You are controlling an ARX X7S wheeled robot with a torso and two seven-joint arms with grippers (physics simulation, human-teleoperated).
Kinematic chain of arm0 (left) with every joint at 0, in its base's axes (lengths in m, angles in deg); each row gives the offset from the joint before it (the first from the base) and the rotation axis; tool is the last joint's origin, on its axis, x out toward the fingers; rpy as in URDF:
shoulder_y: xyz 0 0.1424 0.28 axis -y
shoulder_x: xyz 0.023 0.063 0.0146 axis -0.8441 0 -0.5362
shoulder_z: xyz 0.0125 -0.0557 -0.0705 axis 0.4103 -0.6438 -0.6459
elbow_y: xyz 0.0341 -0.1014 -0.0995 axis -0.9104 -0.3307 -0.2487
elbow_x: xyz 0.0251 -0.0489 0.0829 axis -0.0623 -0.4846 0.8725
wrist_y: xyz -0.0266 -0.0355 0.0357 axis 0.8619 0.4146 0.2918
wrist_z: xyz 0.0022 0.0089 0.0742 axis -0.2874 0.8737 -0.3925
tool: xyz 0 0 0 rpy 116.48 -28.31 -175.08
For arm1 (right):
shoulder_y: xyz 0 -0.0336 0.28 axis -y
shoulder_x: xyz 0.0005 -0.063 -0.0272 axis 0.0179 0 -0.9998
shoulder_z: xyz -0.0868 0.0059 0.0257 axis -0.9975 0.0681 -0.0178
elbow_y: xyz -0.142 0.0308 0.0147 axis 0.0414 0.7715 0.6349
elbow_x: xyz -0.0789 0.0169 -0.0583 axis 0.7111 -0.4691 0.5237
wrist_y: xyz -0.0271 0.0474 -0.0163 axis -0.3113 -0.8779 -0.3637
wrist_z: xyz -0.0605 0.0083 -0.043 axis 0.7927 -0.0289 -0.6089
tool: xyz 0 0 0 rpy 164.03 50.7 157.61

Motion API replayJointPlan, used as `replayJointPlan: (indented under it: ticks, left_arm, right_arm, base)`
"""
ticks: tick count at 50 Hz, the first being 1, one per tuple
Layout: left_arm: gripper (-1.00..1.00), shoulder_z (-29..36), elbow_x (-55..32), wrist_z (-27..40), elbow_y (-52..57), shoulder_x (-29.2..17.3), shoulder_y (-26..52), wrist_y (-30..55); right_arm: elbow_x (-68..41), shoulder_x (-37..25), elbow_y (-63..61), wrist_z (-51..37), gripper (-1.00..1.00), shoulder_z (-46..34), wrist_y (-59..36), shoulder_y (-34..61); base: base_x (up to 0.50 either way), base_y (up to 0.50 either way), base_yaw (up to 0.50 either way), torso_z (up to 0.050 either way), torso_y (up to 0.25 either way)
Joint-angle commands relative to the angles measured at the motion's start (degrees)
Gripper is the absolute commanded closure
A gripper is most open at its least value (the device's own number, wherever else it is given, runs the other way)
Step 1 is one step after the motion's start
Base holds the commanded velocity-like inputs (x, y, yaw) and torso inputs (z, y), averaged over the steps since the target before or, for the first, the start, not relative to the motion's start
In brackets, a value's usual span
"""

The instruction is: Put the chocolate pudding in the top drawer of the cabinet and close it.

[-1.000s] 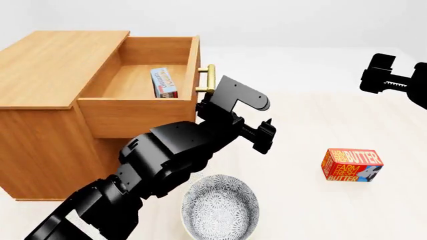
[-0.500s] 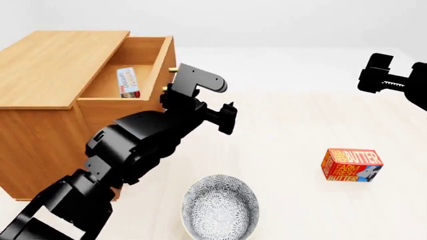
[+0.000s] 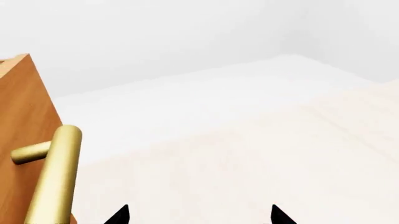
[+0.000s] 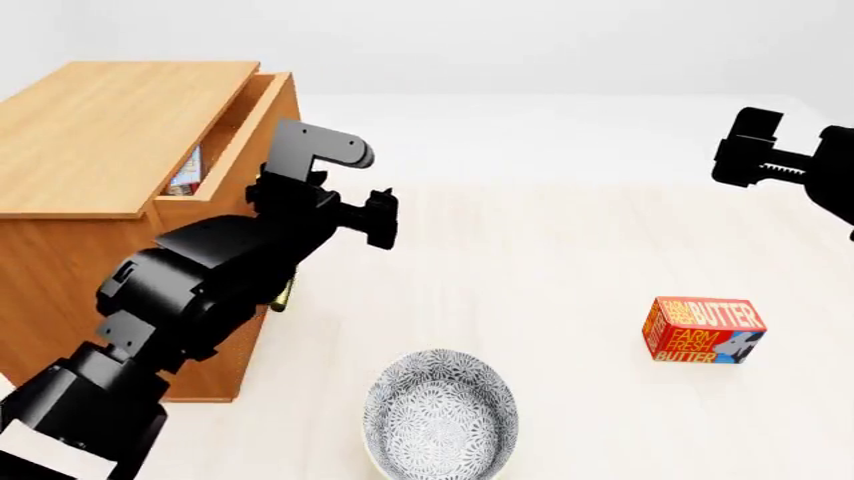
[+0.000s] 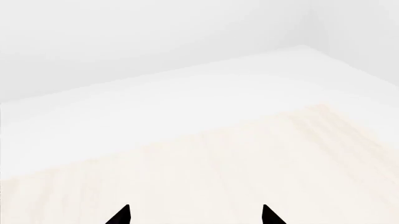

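Observation:
The wooden cabinet (image 4: 120, 120) stands at the left. Its top drawer (image 4: 256, 125) is pushed almost fully in, with only a narrow gap left. Through that gap a sliver of the chocolate pudding (image 4: 186, 172) shows inside the drawer. My left arm lies against the drawer front, and my left gripper (image 4: 380, 218) points away to the right, open and empty. In the left wrist view the gripper (image 3: 199, 215) has table between its tips, and a brass bar handle (image 3: 56, 177) sits beside it. My right gripper (image 4: 747, 160) (image 5: 194, 215) hovers open at the far right.
A red-orange butter box (image 4: 705, 330) lies on the table at the right. A patterned bowl (image 4: 441, 415) sits near the front edge, just right of my left arm. A bit of brass handle (image 4: 282, 295) shows lower on the cabinet front.
The top drawer slid from wide open to nearly shut, carrying the pudding in. My left arm moved left with the drawer front. The right arm stayed put.

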Motion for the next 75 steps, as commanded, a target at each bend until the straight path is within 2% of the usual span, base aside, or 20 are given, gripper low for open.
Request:
replayJointPlan:
  ticks: [1, 17, 29, 45, 57, 75]
  left_arm:
    - [-1.0, -1.5, 1.0, 1.7, -0.5, -4.2, -1.0, 0.0]
    - [-1.0, -3.2, -0.5, 3.6, 3.5, -9.2, -3.0, 1.3]
    - [-1.0, -4.5, -2.1, 5.0, 7.3, -12.0, -5.4, 1.7]
    - [-1.0, -8.4, -9.8, 9.5, 25.5, -19.0, -12.0, 3.5]
    - [-1.0, -12.2, -16.7, 13.6, 39.0, -23.2, -13.9, 4.6]
    - [-1.0, -16.0, -22.9, 16.8, 48.4, -25.3, -12.2, 4.8]
  right_arm:
    - [0.0, 0.0, -0.1, 0.2, -1.0, 0.3, 0.2, -0.4]
    - [0.0, 2.5, 2.2, 0.9, -1.0, 0.6, 0.4, -1.1]
    - [0.0, 1.7, 1.1, 0.4, -1.0, 0.9, 0.2, -1.0]
    - [0.1, 1.5, -0.8, 0.2, -1.0, 1.3, 2.0, -2.8]
    - [1.9, 0.2, -6.7, 0.0, -1.0, 0.6, 9.5, -9.8]
    - [6.6, -1.7, -15.0, -2.2, -1.0, -0.1, 16.6, -15.4]
  base:
    - [0.0, 0.0, 0.0, 0.0, 0.0]
    - [0.0, 0.0, 0.0, 0.0, 0.0]
    - [0.0, 0.0, 0.0, 0.0, 0.0]
    - [0.0, 0.0, 0.0, 0.0, 0.0]
    - [0.0, 0.0, 0.0, 0.0, 0.0]
    - [0.0, 0.0, 0.0, 0.0, 0.0]
